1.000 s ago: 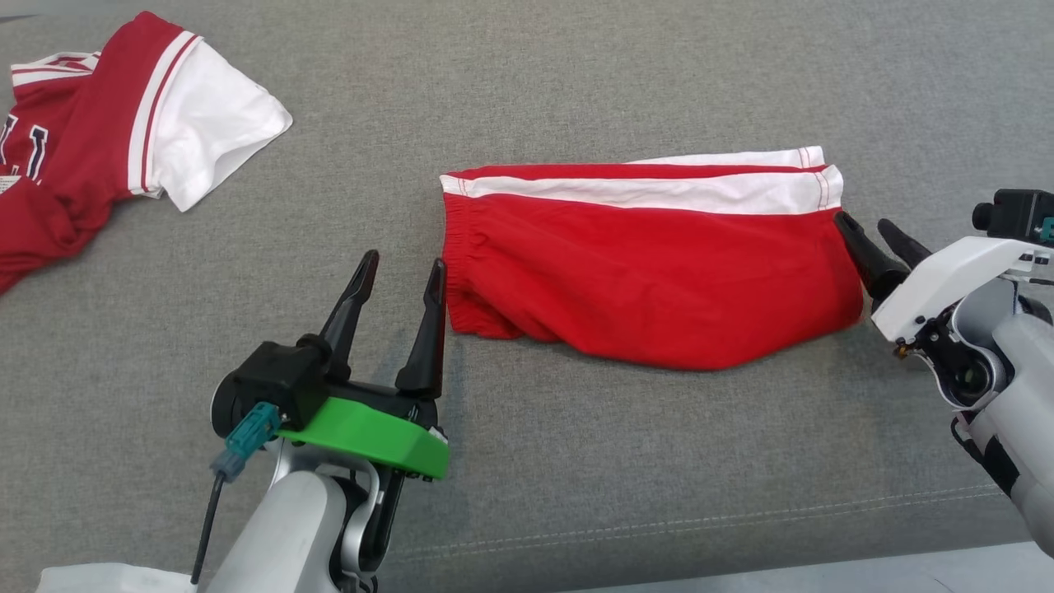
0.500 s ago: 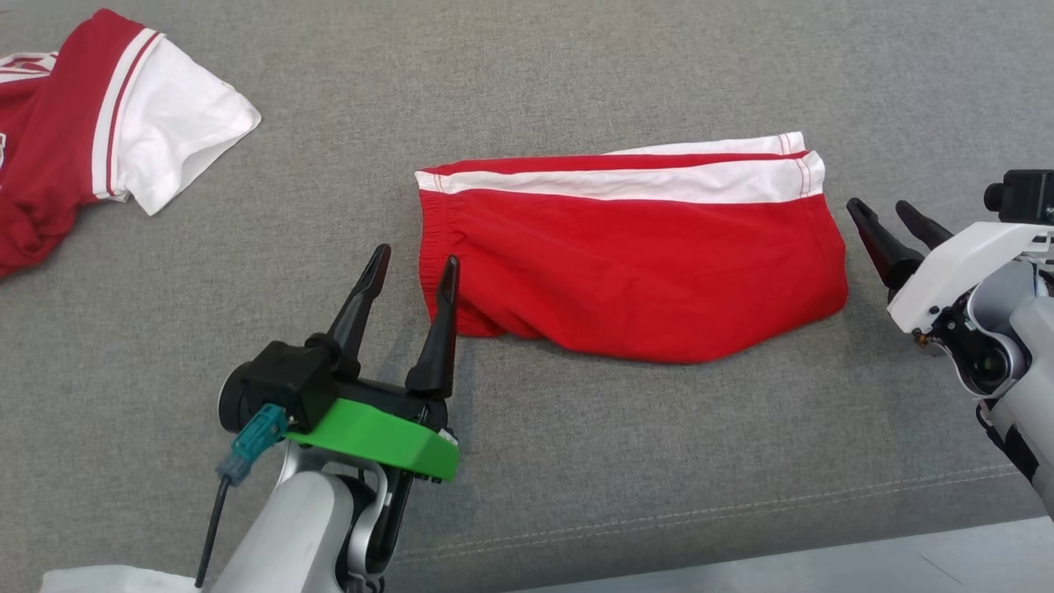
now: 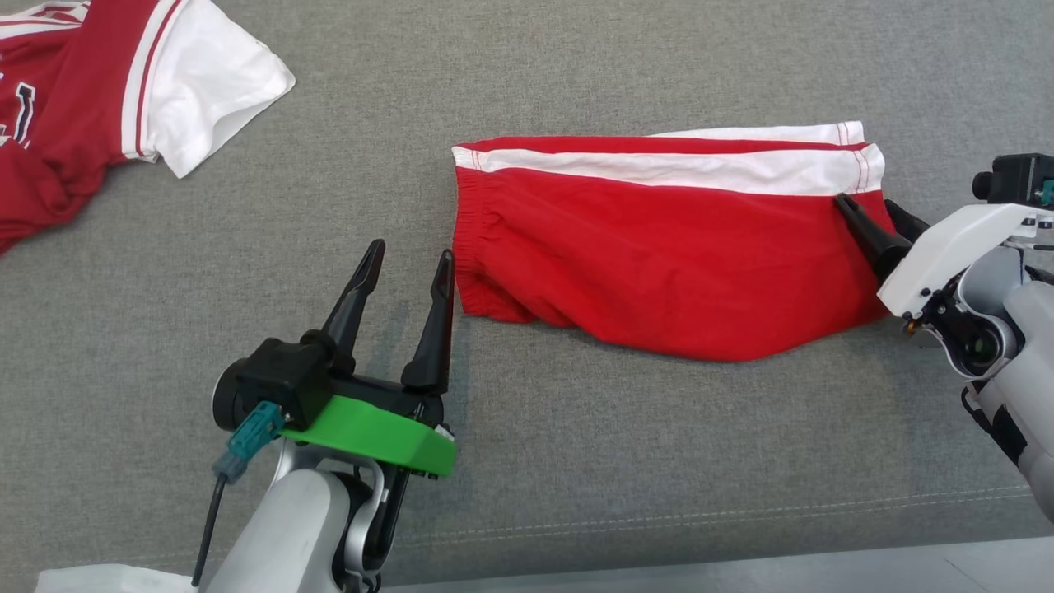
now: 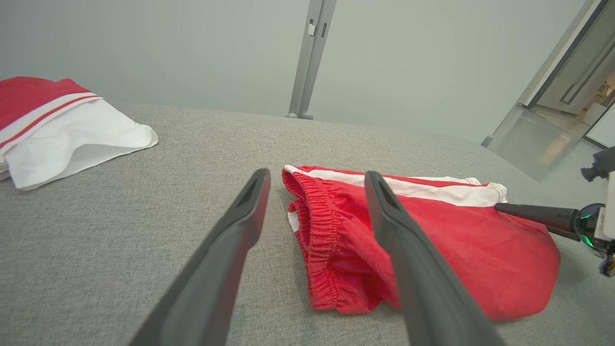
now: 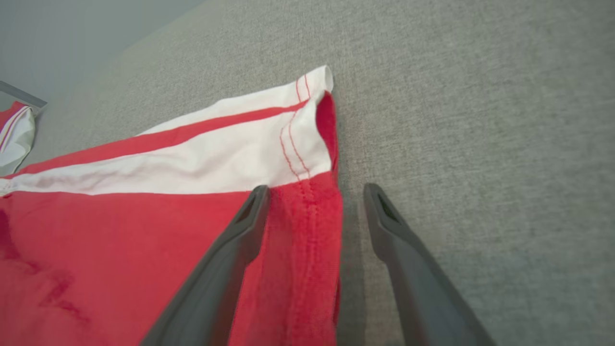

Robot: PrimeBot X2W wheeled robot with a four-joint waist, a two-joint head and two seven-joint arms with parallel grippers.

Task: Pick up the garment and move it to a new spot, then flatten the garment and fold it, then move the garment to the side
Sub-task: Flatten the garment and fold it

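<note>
**A:** Where's the garment sitting?

**B:** Red fabric shorts with a white side stripe (image 3: pixel 659 263), folded flat on your grey cloth-covered tabletop (image 3: pixel 576 461). They're mid-surface, nearer the right edge than the left. The gathered elastic waistband (image 3: pixel 473 247) faces the left edge and the leg hem (image 3: pixel 874 169) faces the right edge. The white stripe runs along the far side. The red fold toward the near edge bulges and looks a little rumpled.

**A:** Left side?

**B:** Your left pincer (image 3: pixel 412 249) is spread wide with nothing in it. It's toward the near edge, tips aimed at the far edge, just beside the waistband. The finger (image 3: pixel 432 329) closest to the shorts stands right at the elastic; I can't tell if it touches. In the left wrist view the waistband shows in the gap between the two fingers.

**A:** Right side?

**B:** Your right pincer (image 3: pixel 865 201) is also spread and pinching nothing. It's at the hem end, coming in from the right edge. In the right wrist view one finger (image 5: pixel 230 250) lies over red cloth and the other (image 5: pixel 408 259) over bare grey. The stitched hem runs up the gap between them. I can't tell whether the tips press on the cloth.

**A:** Anything else on the surface?

**B:** A crumpled red and white jersey (image 3: pixel 74 99) at the far left corner, white sleeve pointing inward, well apart from the shorts.
</note>
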